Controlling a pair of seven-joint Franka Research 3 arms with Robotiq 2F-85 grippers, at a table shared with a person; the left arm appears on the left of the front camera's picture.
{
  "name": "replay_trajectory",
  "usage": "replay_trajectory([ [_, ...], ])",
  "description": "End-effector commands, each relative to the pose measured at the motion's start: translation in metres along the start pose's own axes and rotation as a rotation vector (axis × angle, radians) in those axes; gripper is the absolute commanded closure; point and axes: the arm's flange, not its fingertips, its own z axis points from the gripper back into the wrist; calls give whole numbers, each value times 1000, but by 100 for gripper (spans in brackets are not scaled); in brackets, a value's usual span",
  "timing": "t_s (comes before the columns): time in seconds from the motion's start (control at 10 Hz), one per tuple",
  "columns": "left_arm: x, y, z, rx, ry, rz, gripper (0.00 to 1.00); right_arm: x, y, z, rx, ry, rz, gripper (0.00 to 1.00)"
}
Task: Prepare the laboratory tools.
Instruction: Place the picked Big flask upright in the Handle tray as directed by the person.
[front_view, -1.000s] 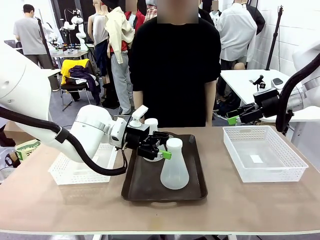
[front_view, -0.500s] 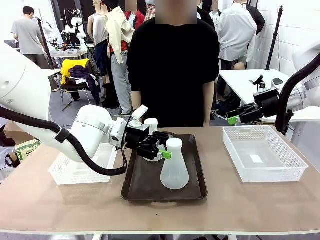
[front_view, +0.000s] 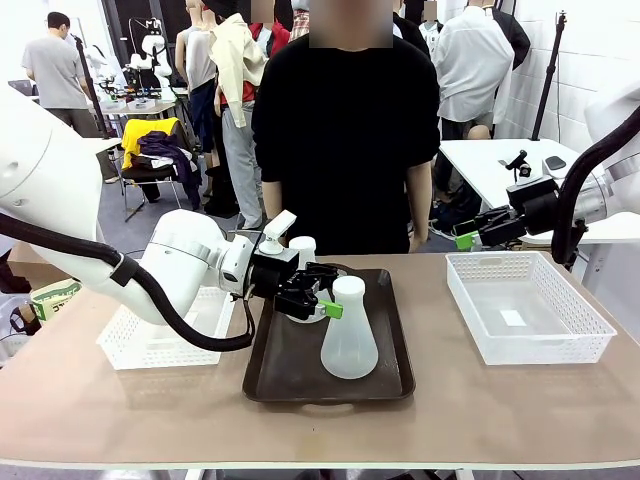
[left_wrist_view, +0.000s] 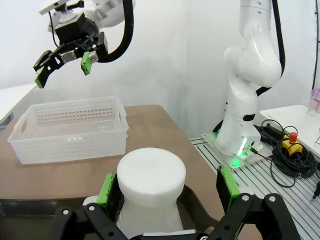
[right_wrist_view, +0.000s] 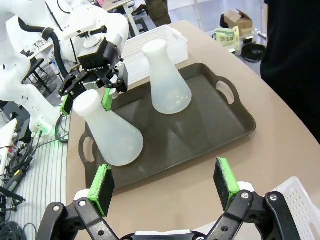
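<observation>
1. Behind the tan table a person in a black top is standing at the far edge, and other people are milling around the workshop farther back.
2. At the table's left end a white lattice basket is sitting beside my left arm.
3. I am reaching my left arm in over the dark brown tray at the table's middle, and my left gripper is hanging with its jaws spread wide around the neck of the near flask. In the left wrist view the flask's white top is sitting between my green pads, with a gap showing on either side, so I am gripping nothing.
4. Both flasks are standing upright on the tray: the near one toward the front, the far flask behind my left wrist.
5. To the right of the tray a second white basket is lying on the table, well apart from the flasks.
6. I am holding my right gripper above that basket's far side, jaws fully apart and gripping nothing.
</observation>
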Motion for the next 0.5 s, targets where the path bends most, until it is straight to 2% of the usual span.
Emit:
replay_trajectory([
  [0.0, 0, 0, 0, -3, -3, -12, 0, 0, 1, 0, -2, 13, -13, 0],
  [0.4, 0, 0, 0, -3, -3, -12, 0, 0, 1, 0, -2, 13, -13, 0],
])
